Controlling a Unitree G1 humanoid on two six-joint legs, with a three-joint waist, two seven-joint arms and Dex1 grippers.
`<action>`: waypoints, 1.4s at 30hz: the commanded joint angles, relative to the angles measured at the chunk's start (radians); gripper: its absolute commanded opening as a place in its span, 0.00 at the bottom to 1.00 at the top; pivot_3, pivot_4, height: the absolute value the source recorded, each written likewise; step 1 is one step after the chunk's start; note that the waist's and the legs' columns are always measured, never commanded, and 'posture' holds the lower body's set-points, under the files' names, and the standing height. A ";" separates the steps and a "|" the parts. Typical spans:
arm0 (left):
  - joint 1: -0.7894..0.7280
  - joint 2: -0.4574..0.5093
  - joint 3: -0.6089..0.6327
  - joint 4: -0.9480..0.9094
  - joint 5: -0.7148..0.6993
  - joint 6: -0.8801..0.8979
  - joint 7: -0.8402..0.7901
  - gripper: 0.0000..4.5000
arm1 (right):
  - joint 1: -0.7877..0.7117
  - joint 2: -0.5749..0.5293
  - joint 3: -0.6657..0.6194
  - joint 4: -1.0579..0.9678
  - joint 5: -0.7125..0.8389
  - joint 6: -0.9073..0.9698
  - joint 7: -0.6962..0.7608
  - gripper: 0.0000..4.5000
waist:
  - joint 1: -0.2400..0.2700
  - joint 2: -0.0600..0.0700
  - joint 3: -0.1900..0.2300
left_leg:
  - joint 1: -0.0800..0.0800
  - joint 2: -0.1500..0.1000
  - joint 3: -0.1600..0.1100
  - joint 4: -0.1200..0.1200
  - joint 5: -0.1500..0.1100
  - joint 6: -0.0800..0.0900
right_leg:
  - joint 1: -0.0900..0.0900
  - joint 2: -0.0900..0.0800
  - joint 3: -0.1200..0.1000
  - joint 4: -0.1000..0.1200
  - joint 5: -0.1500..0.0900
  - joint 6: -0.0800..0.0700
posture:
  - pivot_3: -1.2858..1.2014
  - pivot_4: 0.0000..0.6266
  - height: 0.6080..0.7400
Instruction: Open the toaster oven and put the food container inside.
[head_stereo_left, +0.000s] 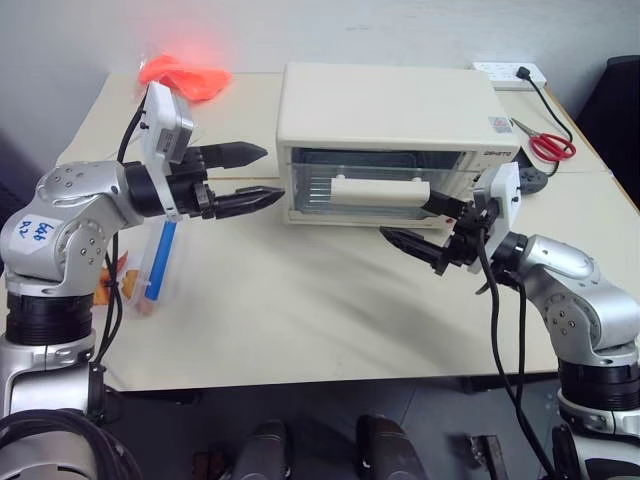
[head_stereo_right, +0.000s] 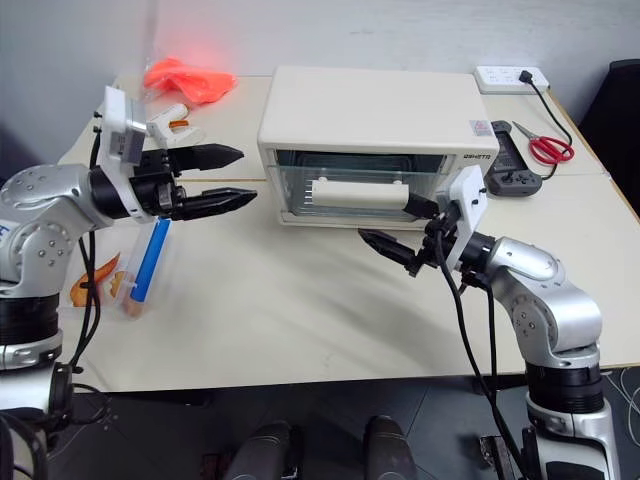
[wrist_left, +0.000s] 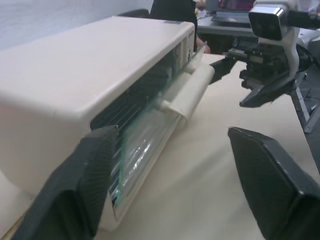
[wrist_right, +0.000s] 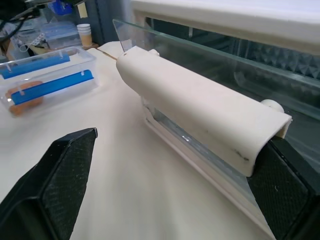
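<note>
Between right fingers: the toaster oven (head_stereo_left: 390, 140) handle (wrist_right: 200, 112), door ajar; right gripper (head_stereo_left: 427, 226) spread wide.
Left gripper (head_stereo_left: 250, 175): spread, empty.
Food container (head_stereo_left: 155, 265): below left fingers, on table (head_stereo_left: 300, 310).

Left arm hides part of the food container (head_stereo_left: 158, 262).

You're looking at a toaster oven (head_stereo_right: 365, 110) with a smooth, matt cream shell, a clear glass door (wrist_right: 210, 52) with a greenish edge, and a cream plastic-looking bar handle (wrist_right: 195, 107) that's a bit scuffed near one end. The food container (wrist_right: 47, 82) is clear glossy plastic with blue clips, sitting on a pale, smooth matt table (head_stereo_left: 300, 310). Your right gripper (wrist_right: 172, 187) has black fingers with fine pebbled, rubbery-looking pads (wrist_right: 67, 175), same as the left gripper (wrist_left: 175, 185), and the arms are brushed silvery metal.
</note>
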 joint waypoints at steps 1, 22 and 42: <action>-0.059 -0.009 -0.006 0.036 0.036 -0.051 -0.019 0.54 | 0.024 -0.012 -0.016 -0.094 0.032 -0.013 0.011 1.00 | -0.001 0.000 0.000 | 0.000 0.000 0.000 0.000 0.000 0.000 | 0.000 0.000 0.000 0.000 0.000 0.000 | 0.52 0.24 1.00; -0.139 -0.167 -0.211 0.288 0.333 -0.364 -0.182 0.00 | 0.206 -0.056 -0.069 -0.148 -0.029 -0.050 -0.048 1.00 | 0.005 0.000 0.000 | -0.001 -0.001 0.000 0.003 0.000 0.001 | 0.000 0.000 0.000 0.001 0.000 0.001 | 0.52 0.24 1.00; 0.200 -0.191 -0.348 0.067 0.503 -0.352 -0.077 0.00 | 0.374 -0.353 -0.481 -0.302 0.509 0.206 0.046 1.00 | 0.029 -0.001 0.000 | 0.002 0.003 -0.001 0.004 0.000 0.003 | 0.004 -0.003 0.001 0.000 0.001 0.001 | 0.52 0.24 1.00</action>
